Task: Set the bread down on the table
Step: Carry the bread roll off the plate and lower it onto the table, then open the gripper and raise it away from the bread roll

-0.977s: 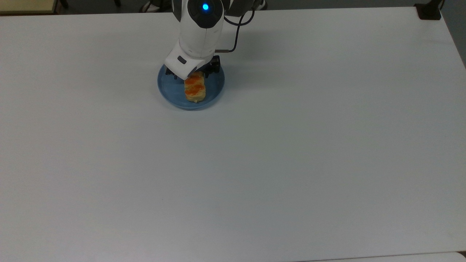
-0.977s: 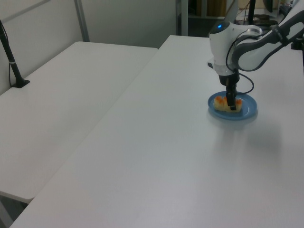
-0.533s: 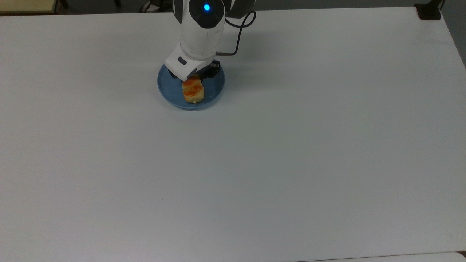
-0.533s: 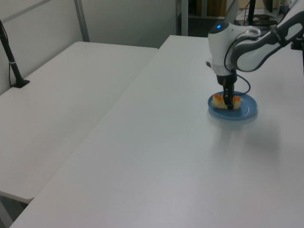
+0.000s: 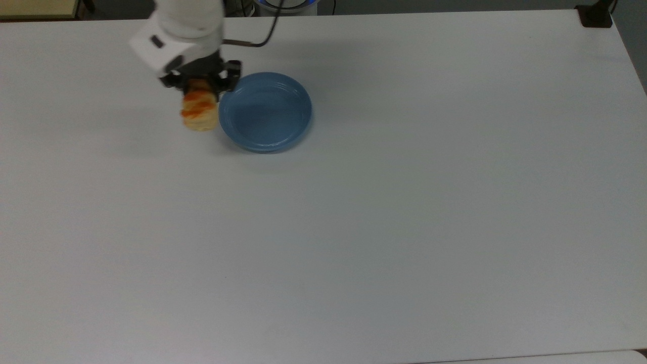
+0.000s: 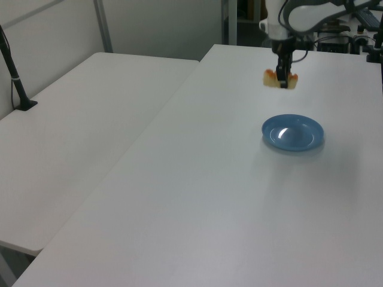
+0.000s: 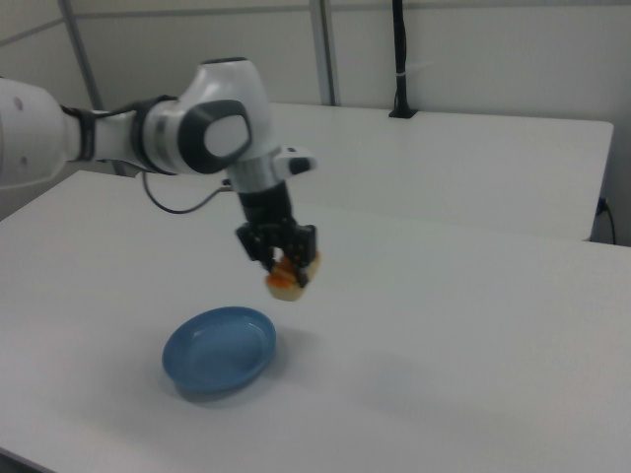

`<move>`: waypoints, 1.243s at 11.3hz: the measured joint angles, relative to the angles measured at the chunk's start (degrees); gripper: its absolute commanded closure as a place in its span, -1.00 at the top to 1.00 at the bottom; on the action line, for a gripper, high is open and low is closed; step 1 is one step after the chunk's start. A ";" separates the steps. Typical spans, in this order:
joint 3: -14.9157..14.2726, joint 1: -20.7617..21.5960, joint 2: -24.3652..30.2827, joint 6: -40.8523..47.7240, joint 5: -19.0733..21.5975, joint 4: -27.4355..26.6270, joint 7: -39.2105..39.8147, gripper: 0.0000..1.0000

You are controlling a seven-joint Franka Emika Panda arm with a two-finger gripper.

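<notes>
Lifted clear of the blue plate (image 5: 265, 112) within the last half second — bread (image 5: 199, 111) now aloft at upper left of the top view, above the table (image 5: 384, 222). Clamped between the half-open fingers of the gripper (image 5: 200, 87); only lowering and release left, by the look of it.

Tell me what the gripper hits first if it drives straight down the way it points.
Probably bare table, bread touching first. The gripper hangs beside the plate, on the top view's left; depth is uncertain.
</notes>
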State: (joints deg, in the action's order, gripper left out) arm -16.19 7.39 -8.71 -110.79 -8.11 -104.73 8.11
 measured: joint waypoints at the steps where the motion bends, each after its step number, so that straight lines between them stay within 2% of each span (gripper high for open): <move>1: -1.11 -1.53 -2.19 -3.54 0.14 1.12 0.86 0.16; 3: -1.44 -3.28 -7.85 -9.01 0.16 2.20 0.94 0.20; 4: -1.40 -3.24 -10.86 -11.34 0.26 2.73 0.73 0.29; 5: -1.33 -3.11 -13.08 -12.61 0.26 3.35 0.23 0.83; 6: -1.32 -2.98 -14.84 -13.30 0.26 3.99 -0.09 1.00; 11: -1.40 -2.98 -15.90 -13.92 0.26 5.69 -0.41 1.00; 14: -1.48 -2.98 -11.72 -12.26 0.27 6.75 -1.22 1.00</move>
State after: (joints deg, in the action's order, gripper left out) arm -17.67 4.41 -20.42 -123.05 -7.83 -97.98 6.89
